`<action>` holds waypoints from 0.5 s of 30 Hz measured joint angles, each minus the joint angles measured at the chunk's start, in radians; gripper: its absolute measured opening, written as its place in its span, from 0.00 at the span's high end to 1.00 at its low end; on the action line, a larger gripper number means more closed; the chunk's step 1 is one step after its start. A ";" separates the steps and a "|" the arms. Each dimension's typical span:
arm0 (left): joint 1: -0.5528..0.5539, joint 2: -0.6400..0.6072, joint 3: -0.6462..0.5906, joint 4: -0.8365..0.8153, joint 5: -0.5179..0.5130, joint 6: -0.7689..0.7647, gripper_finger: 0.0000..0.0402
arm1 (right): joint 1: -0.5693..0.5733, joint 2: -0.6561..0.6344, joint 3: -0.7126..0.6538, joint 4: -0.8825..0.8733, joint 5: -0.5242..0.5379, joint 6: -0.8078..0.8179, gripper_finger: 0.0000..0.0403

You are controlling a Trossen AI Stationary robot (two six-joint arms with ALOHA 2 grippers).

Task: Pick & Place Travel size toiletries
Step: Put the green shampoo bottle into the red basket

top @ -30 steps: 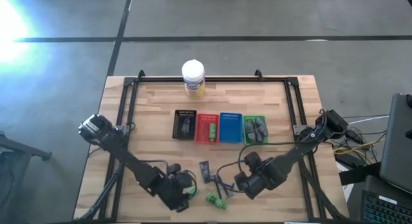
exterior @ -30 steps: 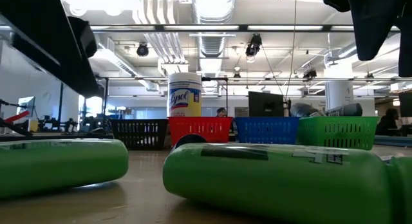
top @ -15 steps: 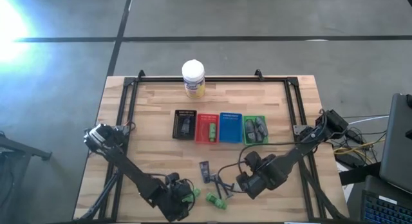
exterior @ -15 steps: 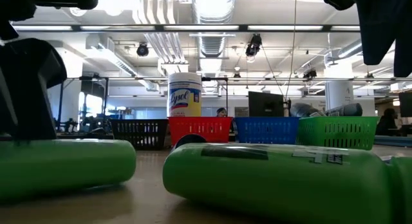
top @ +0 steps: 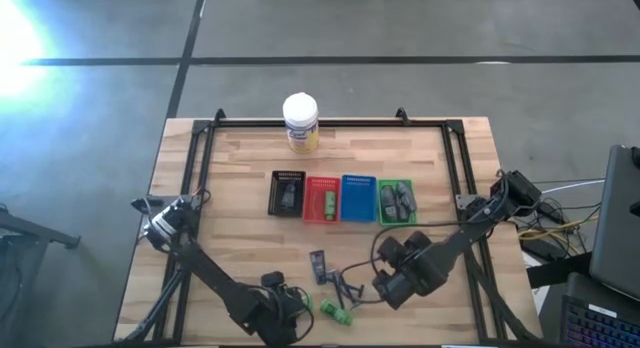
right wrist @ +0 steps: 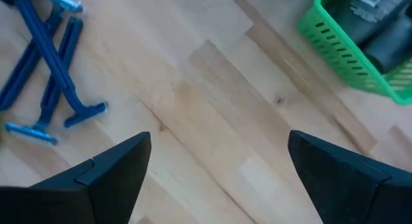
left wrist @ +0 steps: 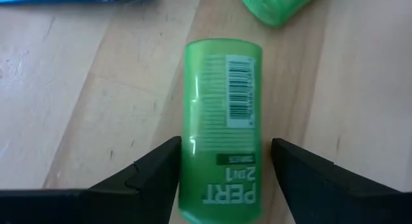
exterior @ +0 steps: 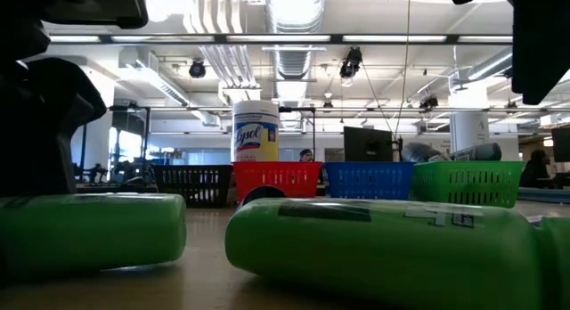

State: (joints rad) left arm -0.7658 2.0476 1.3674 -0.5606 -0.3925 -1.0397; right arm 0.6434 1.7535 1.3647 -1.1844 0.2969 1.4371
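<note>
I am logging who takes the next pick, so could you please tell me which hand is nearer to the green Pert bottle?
Left. The left hand straddles the green Pert bottle, open, one finger on either side. The right hand hangs open farther along the table's near edge, over bare wood by the blue razors.

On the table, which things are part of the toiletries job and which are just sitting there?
Job: green Pert bottle between the open left gripper fingers; second green bottle; blue razors; grey containers in the green tray.
Sitting there: Lysol jar.
</note>
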 joint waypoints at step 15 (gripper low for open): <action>0.111 -0.038 -0.013 -0.063 0.131 0.182 0.66 | -0.021 -0.134 -0.050 -0.078 0.095 0.048 0.10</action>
State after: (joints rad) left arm -0.6545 2.0096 1.3544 -0.6232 -0.2610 -0.8574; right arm 0.6219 1.6198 1.3150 -1.2623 0.3914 1.4846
